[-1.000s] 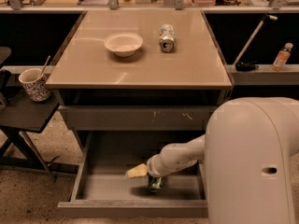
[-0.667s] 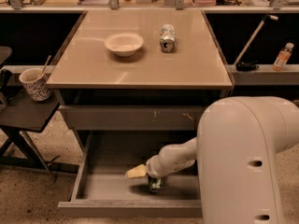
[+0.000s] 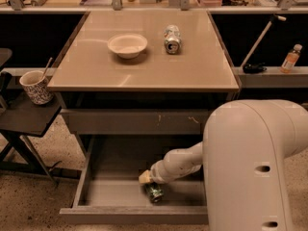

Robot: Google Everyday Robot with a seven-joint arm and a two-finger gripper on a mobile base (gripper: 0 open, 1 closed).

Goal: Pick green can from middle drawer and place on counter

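The middle drawer [image 3: 110, 192] is pulled open below the counter [image 3: 192, 69]. The green can [image 3: 154, 193] lies on the drawer's grey floor near the front, right of centre. My gripper [image 3: 148, 181] reaches down into the drawer at the end of the white arm and sits right over the can's top, touching or nearly touching it. Its tip is in view at the end of the wrist. The arm's large white housing [image 3: 250, 162] fills the lower right and hides the drawer's right side.
On the counter stand a white bowl [image 3: 127, 45] and a paler silver can [image 3: 172, 39] lying on its side. A closed scratched drawer front [image 3: 134, 121] sits above the open one. A dark side table [image 3: 26, 118] with a patterned cup [image 3: 36, 86] is at the left. A bottle [image 3: 291, 57] stands far right.
The arm's white housing has shifted left and covers more of the view. The gripper has stayed at the green can in the drawer, and the can has barely moved.
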